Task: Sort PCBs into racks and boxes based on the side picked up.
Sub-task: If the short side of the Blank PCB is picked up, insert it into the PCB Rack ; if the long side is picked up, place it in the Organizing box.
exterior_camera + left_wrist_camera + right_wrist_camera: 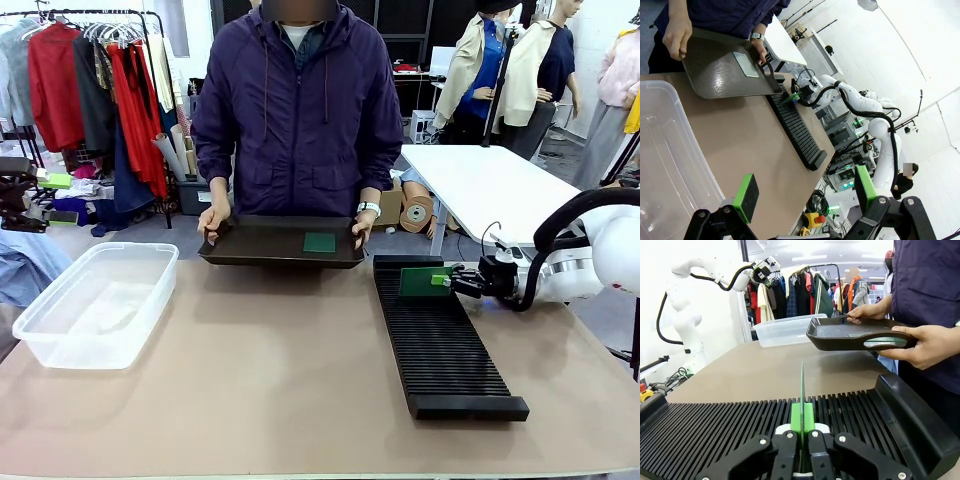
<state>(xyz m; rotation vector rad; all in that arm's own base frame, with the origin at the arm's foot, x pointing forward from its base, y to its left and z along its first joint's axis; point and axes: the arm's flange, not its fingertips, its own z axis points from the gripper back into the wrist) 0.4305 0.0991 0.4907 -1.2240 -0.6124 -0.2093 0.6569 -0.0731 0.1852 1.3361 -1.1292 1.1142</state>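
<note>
One table point(250, 400): it carries everything; take the rack as your reference for the rest.
Person point(300, 100): stands just beyond the rack's far end, across the table from you.
Rack point(440, 350): long, black and slotted, running from the far edge toward you on the right arm's side.
Box point(70, 355): clear tub, well apart from the rack on the left arm's side, with no board that you can make out inside.
Tray point(260, 245): held off the table beside the rack's far end, one hand point(213, 222) on the end away from the rack and the other hand point(362, 228) on the end nearest it.
Left gripper point(805, 190): jaws wide apart and holding nothing, above the box side, well away from the rack.
Right gripper point(445, 282): clamped on a PCB point(424, 282), over the rack's far end.
Held PCB: stands on edge, upright and in line with the slots; you cannot tell whether its lower edge is in a slot.
Second PCB point(319, 242): lies flat on the tray, toward the end nearest the rack.
Step in hand: by your view, racking the held board.
Next move: make sure the held board is seated, then release it; the tray board waits after that.
</note>
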